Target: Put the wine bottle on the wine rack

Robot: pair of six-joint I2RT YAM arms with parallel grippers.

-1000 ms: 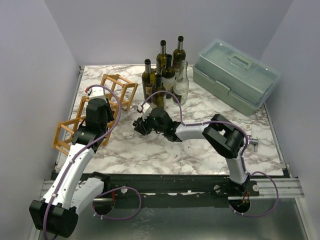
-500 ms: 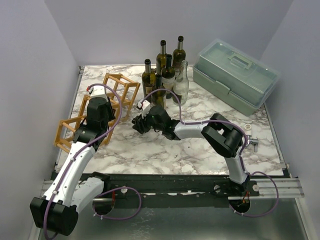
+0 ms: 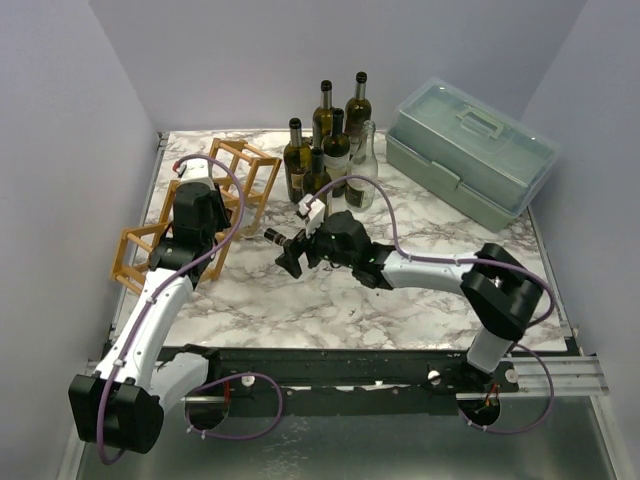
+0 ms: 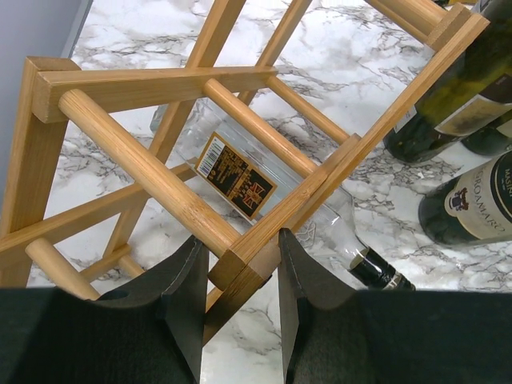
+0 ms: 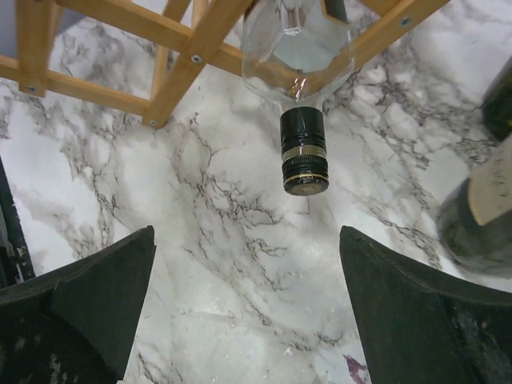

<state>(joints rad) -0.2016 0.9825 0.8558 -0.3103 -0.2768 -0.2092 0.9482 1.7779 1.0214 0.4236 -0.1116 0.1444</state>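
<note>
Seemingly the placing is all but done: on the marble table, by its left edge toward the far-left corner, the wine rack carries the clear wine bottle, which lies in one cell with its neck poking out toward the middle. Next, I judge, the right arm should back straight off without knocking that neck. It reaches low across the table, its right gripper spread wide and touching nothing. The left gripper is clamped on a rack stick.
</note>
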